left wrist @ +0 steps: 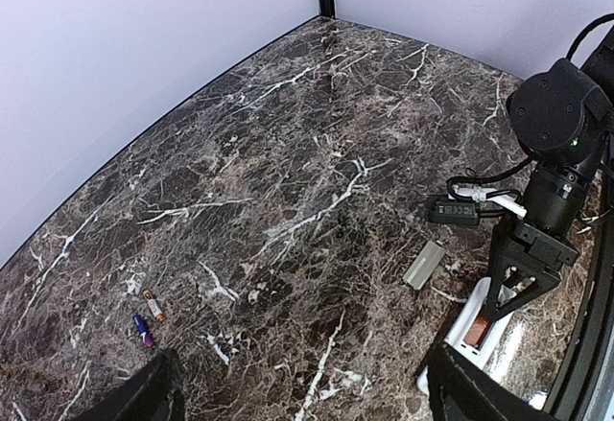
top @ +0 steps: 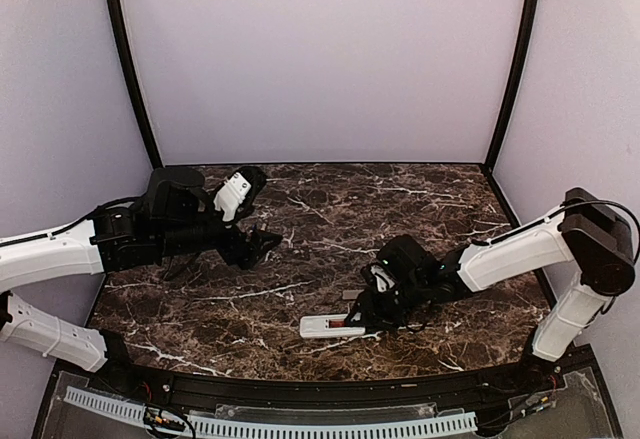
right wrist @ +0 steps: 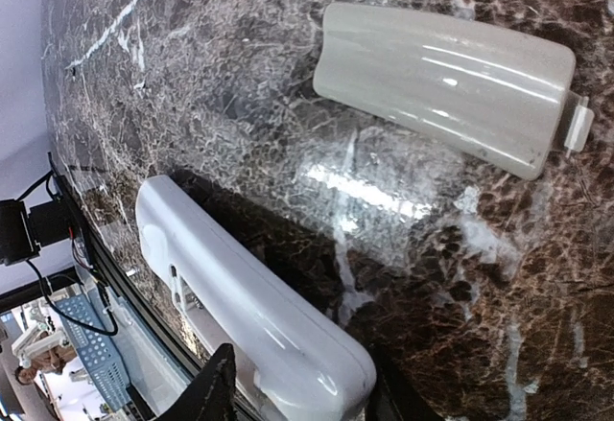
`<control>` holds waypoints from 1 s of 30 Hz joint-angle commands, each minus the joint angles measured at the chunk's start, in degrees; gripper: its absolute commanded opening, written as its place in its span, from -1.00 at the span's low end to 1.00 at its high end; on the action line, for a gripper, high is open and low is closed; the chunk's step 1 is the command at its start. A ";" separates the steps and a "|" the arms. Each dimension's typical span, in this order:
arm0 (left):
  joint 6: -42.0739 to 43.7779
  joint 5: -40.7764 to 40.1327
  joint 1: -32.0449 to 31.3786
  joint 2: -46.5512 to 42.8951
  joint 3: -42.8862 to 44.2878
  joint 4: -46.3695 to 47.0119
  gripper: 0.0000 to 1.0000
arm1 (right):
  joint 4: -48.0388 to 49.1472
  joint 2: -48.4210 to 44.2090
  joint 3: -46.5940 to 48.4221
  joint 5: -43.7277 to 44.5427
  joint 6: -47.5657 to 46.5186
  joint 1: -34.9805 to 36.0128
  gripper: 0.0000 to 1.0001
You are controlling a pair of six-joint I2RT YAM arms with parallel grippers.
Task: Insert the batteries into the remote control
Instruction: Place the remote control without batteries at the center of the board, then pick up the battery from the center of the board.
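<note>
Nearest the arms' bases we see the white rectangular plastic remote control (top: 325, 326), lying flat near the 6 o'clock edge of the dark brown white-veined marble tabletop (top: 420, 219). The right gripper (top: 362, 316) sits over its right-hand end. From that gripper the handset runs out toward 9 o'clock. In the right wrist view a black finger (right wrist: 213, 390) stands against one long side of the body and a dark edge against the other. The jaws are opening to release the handset. A reddish patch shows in the upturned face beside the fingers; we cannot tell what it is.

Just beyond, at about 12 o'clock from the right-hand end, we find the small flat pale-grey plastic cover piece (left wrist: 424, 264). It lies apart from the remote control, with bare marble between them.

Farther back and toward 9 o'clock, the left gripper (top: 268, 244) hangs above the table. Its jaws are spread wide and hold nothing. The batteries (left wrist: 149, 317) are two tiny slim cylinders, one copper-toned and one violet. They lie side by side on the marble at roughly 10 o'clock from the gap between its fingers. They sit just ahead of the left-hand finger (left wrist: 144, 394), well apart from the remote control.
</note>
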 commanded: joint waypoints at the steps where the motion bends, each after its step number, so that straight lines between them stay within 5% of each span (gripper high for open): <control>1: 0.63 -0.73 0.56 -0.76 0.45 -2.10 0.73 | -5.77 0.35 0.62 2.51 -1.07 0.82 -0.11; 11: -4.70 -1.62 7.39 4.59 4.50 -9.91 0.80 | -17.36 -2.23 7.81 8.40 -8.50 0.83 0.21; 16: -7.59 -1.98 12.77 12.90 9.75 -14.96 0.82 | -23.88 -4.44 12.57 12.40 -12.53 0.79 0.95; 19: -10.53 -0.55 17.69 19.81 14.39 -17.56 0.76 | -26.38 -5.78 15.03 15.29 -14.98 0.83 0.96; 25: -9.98 0.11 23.39 34.13 23.55 -19.87 -0.04 | -26.82 -6.39 18.10 19.58 -19.58 0.51 0.94; 30: -8.19 4.96 26.02 43.32 30.15 -20.11 -0.03 | -26.22 -4.53 19.10 19.26 -21.94 -0.17 0.92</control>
